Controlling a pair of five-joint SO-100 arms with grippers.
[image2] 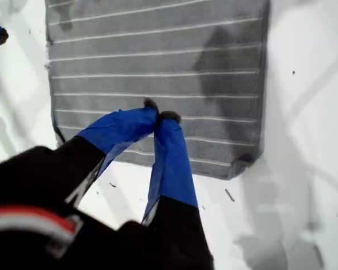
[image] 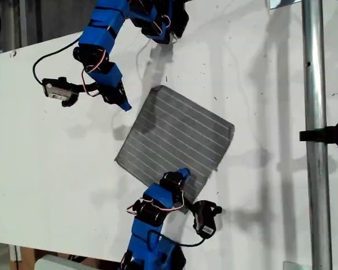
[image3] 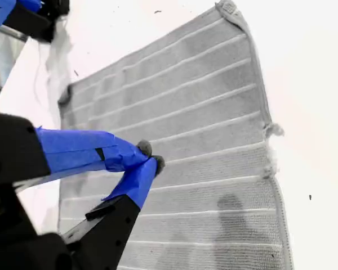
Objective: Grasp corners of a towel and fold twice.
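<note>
Two grippers were noted, one over and one just beside the towel (image: 174, 138), which lay flat and unfolded on the table (image: 56, 169). First gripper (image2: 161, 117) and second gripper (image3: 149, 156) were held pressed together, pinching nothing, presumably before corner grasps.

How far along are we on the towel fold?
Nothing looks done: the dark grey striped towel lies flat and unfolded. My first gripper hovers shut near one edge, my second gripper is shut beside another; neither visibly grips it. Both grasps and both folds remain.
</note>
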